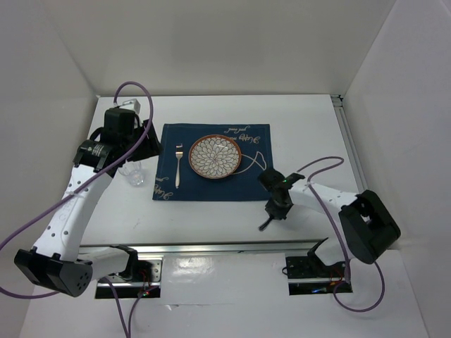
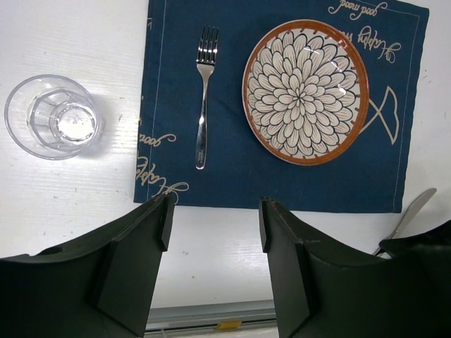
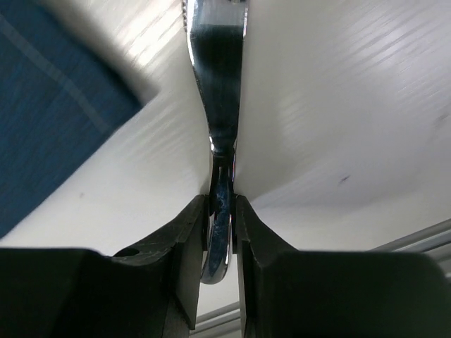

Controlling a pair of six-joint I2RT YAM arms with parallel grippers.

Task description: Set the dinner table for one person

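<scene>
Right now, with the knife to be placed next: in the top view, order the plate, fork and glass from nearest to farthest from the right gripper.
1. Plate, mid-placemat, up-left of the right gripper.
2. Fork, on the placemat, left of the plate.
3. Glass, on the bare table, far left.

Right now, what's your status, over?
Left fingers open, empty. Right fingers shut on knife, off mat's near right corner. Table: plate, fork on mat; glass left of it. Mat right of plate bare.

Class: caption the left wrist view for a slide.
Open left gripper overlooks placemat holding fork and plate; glass beside it, knife at right.
</scene>
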